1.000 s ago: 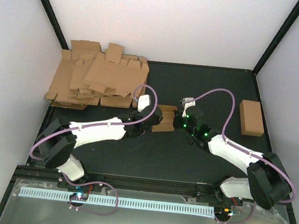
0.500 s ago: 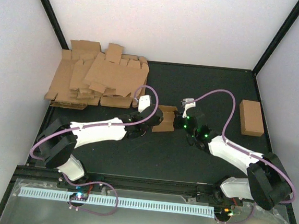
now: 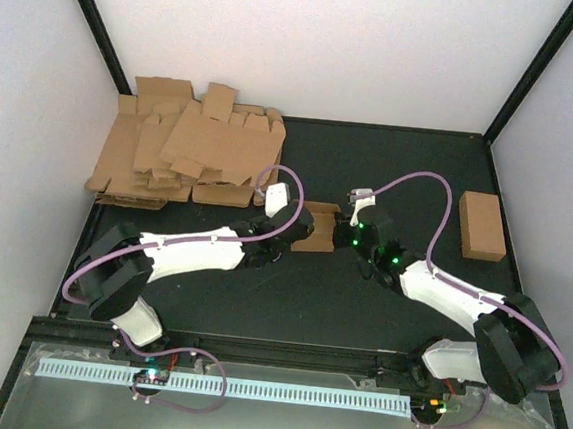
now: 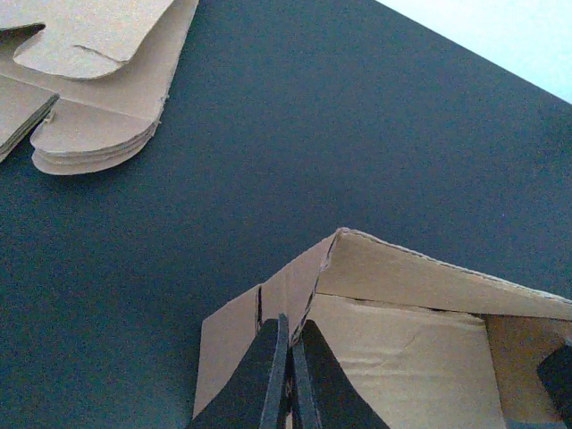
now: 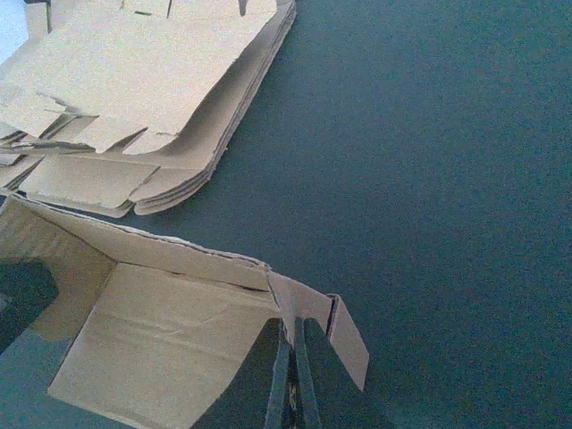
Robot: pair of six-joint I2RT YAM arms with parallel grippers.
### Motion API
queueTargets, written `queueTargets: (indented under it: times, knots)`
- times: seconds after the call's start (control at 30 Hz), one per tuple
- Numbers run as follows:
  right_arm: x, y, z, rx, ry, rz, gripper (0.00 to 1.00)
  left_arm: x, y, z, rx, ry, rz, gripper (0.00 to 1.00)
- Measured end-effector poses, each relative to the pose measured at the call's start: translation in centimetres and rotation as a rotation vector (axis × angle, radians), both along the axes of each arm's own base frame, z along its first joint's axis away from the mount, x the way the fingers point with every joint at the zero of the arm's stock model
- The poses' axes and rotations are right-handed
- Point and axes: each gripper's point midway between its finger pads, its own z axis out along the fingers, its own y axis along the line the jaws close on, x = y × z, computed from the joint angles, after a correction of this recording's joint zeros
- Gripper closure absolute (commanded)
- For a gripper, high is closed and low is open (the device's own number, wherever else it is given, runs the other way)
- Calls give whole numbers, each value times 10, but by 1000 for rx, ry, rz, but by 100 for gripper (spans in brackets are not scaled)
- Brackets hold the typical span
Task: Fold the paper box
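Item: paper box (image 3: 317, 229), mid-table, open-topped, flaps loose | Left gripper (image 4: 288, 335): jaws clamped tight on one end wall of the box | Right gripper (image 5: 293, 335): jaws pinched on the opposite end wall, beside a loose flap | Surroundings: heap of flat blanks (image 3: 186, 156) in the far-left corner; closed carton (image 3: 482, 226) far right, well apart

The box (image 3: 318, 227) is sitting mid-table between the left gripper (image 4: 288, 338) and right gripper (image 5: 293, 338), the heap (image 3: 186, 156) lying behind-left, the closed carton lying far right.
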Motion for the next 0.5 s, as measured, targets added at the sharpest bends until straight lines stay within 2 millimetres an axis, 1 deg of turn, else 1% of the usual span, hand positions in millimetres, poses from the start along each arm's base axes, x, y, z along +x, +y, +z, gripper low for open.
queueTargets:
  times: [0.5]
  knots:
    - [0,-1,-1,-7,-7,5,96,-3,1,-3,48,-53,-31,99]
